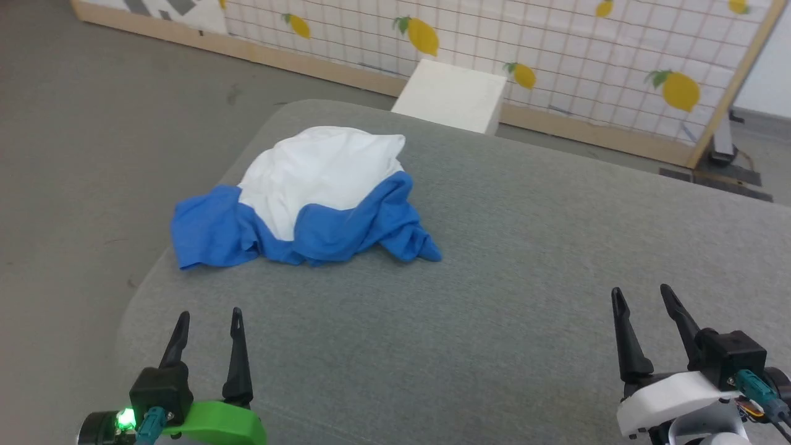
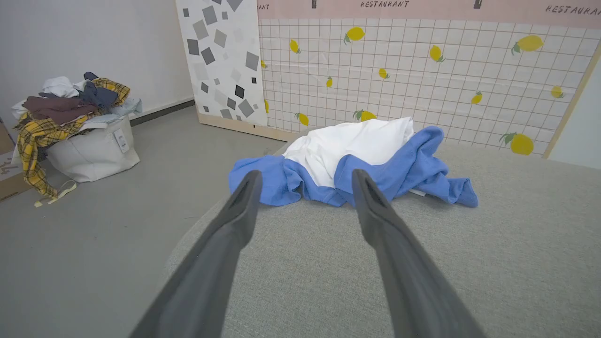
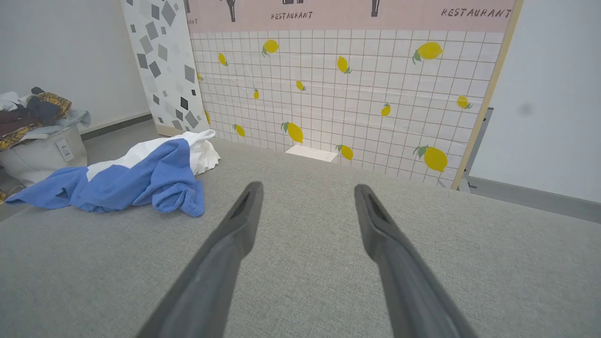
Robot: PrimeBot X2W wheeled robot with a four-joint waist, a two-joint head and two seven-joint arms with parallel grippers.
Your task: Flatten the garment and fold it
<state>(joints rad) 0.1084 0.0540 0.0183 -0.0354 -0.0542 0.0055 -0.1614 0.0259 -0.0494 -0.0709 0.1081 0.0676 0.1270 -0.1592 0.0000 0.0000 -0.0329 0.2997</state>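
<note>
The garment lies crumpled in a heap on the left part of a grey padded table, its white body bunched on top and blue sleeves spilling toward me and to the left edge. The left wrist view has the garment straight ahead beyond the fingertips; from the right wrist the garment sits off to the left. My left gripper stands open near the front left edge, well short of the cloth. Well above the table at the front right, my right gripper is open too, nothing between its fingers.
A white box stands on the floor behind the table, before a lemon-patterned tiled panel. A white bag heaped with clothes sits on the floor to the left. The grey floor surrounds the table's rounded left corner.
</note>
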